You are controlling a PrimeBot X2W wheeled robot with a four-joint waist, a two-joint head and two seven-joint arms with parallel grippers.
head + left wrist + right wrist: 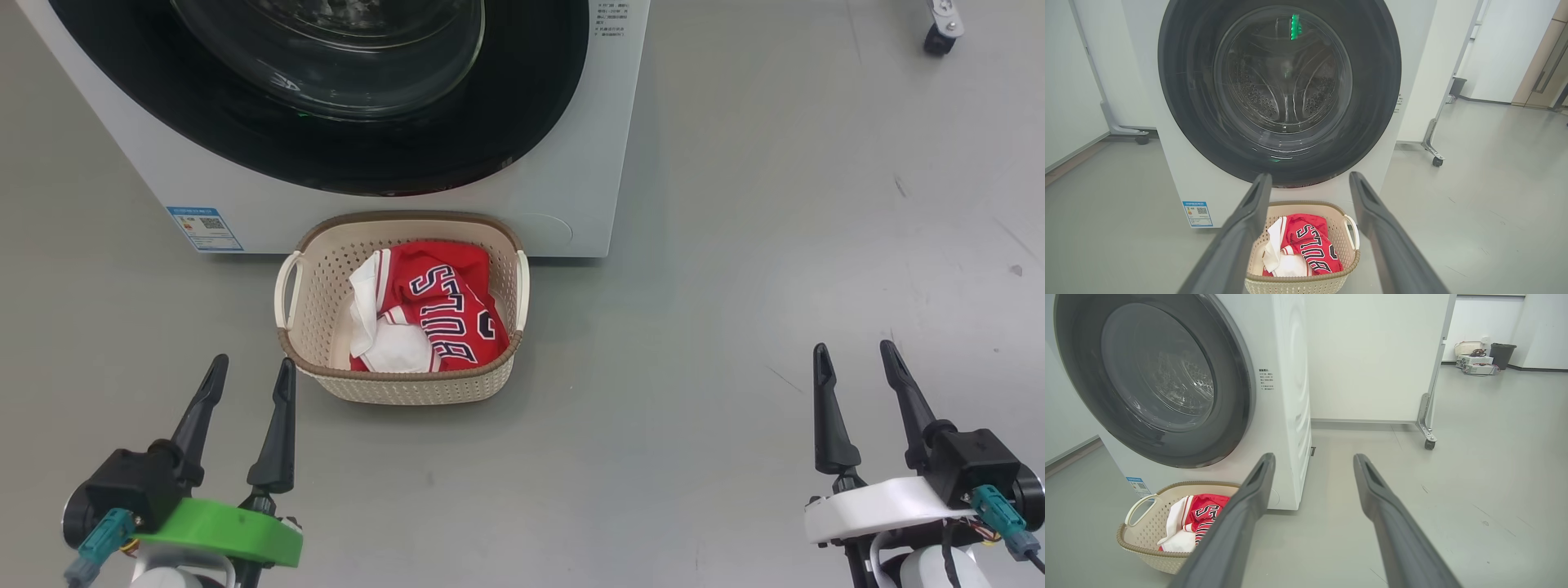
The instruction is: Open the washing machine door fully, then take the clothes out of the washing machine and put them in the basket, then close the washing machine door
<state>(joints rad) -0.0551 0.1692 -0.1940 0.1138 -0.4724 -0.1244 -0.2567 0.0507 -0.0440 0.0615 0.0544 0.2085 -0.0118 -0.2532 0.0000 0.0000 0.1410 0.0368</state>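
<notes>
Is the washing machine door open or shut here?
Shut. The washing machine door lies flush against the white front of the washing machine, with no gap at its black rim in either wrist view.

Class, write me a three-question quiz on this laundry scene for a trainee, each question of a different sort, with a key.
1. True or false: the washing machine door is shut.
2. Where do the clothes lie? A in the drum; B in the basket; C on the floor.
3. Fill the gap: the left pincer and the right pincer both stand open and hold ____.

Key: 1 true; 2 B; 3 nothing.
</notes>
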